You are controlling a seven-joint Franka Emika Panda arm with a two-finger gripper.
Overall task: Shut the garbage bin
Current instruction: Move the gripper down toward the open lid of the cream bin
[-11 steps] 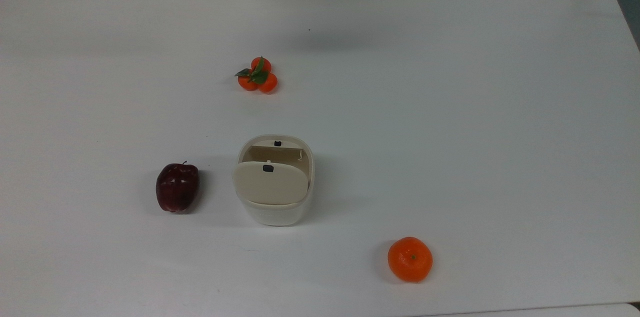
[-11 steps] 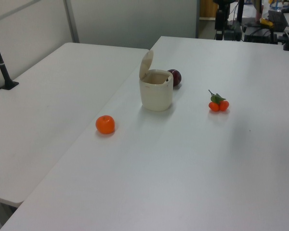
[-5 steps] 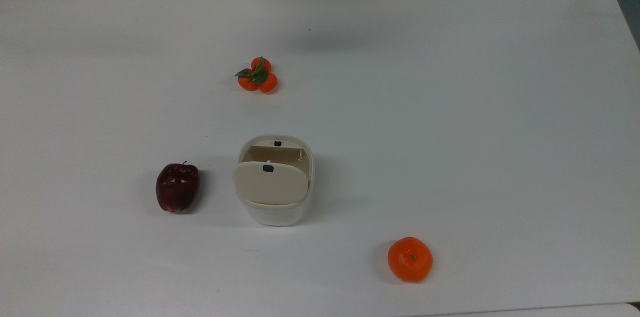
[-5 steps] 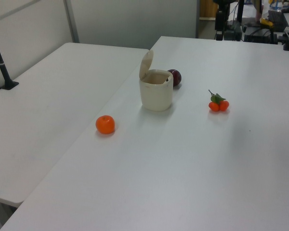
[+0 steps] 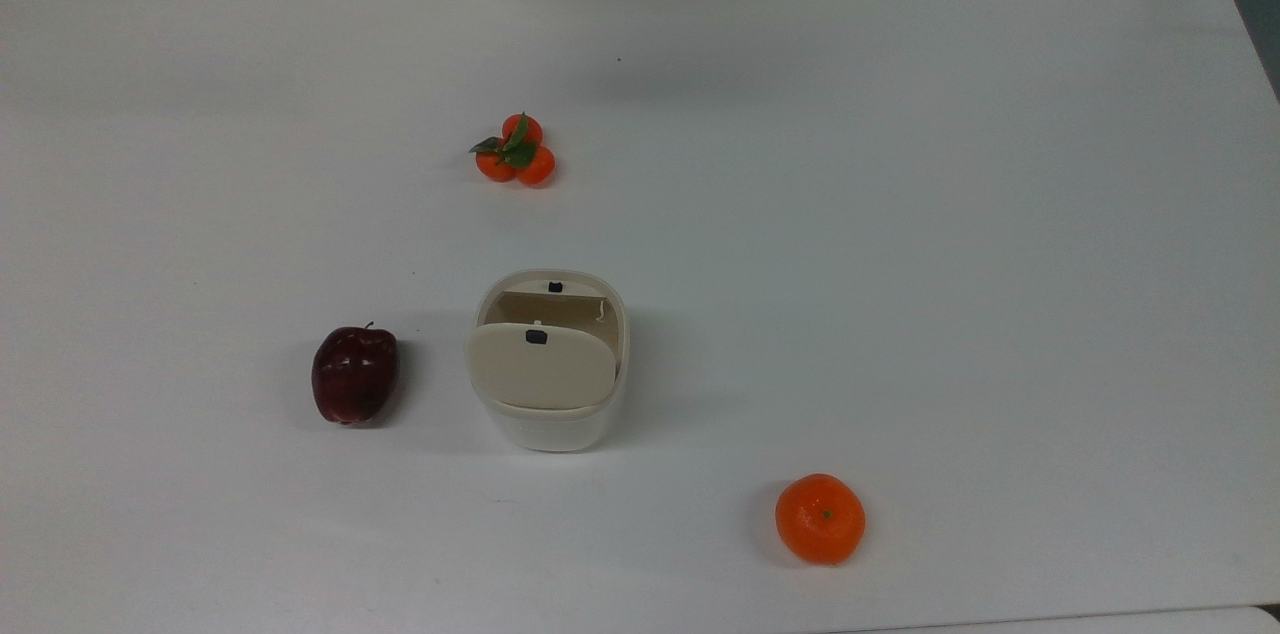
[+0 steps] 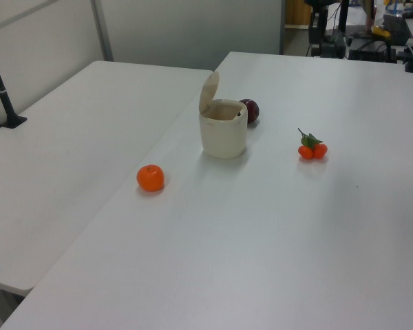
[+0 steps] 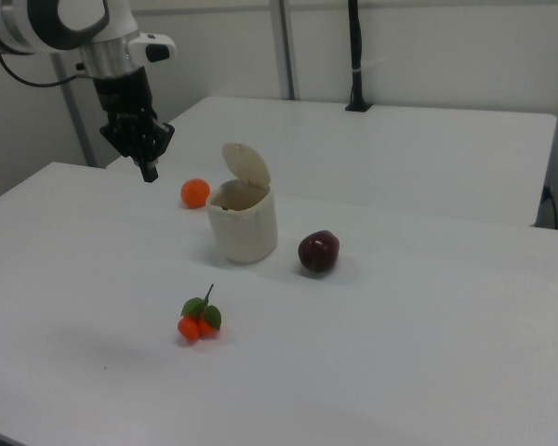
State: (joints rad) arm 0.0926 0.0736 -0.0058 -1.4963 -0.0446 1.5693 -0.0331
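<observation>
Garbage bin point(image 5: 548, 394) at centre of the top view, lid point(image 7: 246, 165) raised upright. Gripper point(image 7: 149, 172) in the right view's upper left, high above the table point(image 5: 900, 214), fingers pressed together. Apple point(image 5: 354, 375) beside the bin.

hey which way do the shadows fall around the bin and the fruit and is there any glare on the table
Top view: soft shadows spread toward the top view's right of the garbage bin and apple, and to the left of the orange; no harsh glare on the table. Right view: a faint shadow on the table under the gripper.
</observation>
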